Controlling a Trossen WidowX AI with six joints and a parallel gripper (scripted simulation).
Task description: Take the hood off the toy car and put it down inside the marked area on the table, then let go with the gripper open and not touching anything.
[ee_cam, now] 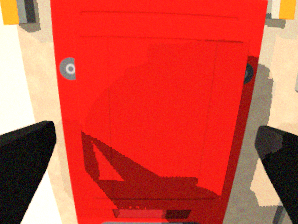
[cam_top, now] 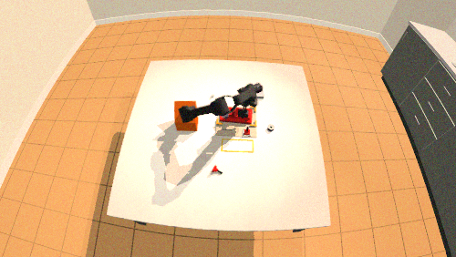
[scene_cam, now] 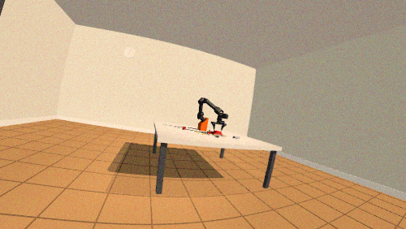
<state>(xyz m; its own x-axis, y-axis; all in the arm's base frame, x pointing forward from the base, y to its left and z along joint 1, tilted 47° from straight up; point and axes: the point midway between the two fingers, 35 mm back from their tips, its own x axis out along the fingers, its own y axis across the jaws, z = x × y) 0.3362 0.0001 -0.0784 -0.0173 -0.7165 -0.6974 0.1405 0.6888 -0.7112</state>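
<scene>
The toy car (cam_top: 230, 119) (scene_cam: 212, 132) is red and sits at the middle of the table. In the wrist view its flat red hood (ee_cam: 160, 100) fills the middle, with a grey round fitting at each side. My gripper (ee_cam: 158, 133) (scene_cam: 218, 127) is open and empty, pointing down over the car. One finger is to the left of the hood and one to the right in the wrist view, with a visible gap on each side. The marked area (cam_top: 237, 151) is a thin yellow rectangle on the table, in front of the car. The hood's full outline is partly cut off in the wrist view.
A beige board (cam_top: 222, 132) lies under and in front of the car. A small red part (cam_top: 246, 132) stands on it, near the marked area. Another red part (cam_top: 215, 169) lies nearer the front. A small round white-and-black piece (cam_top: 271, 128) is to the right. The orange base block (cam_top: 193, 124) is left.
</scene>
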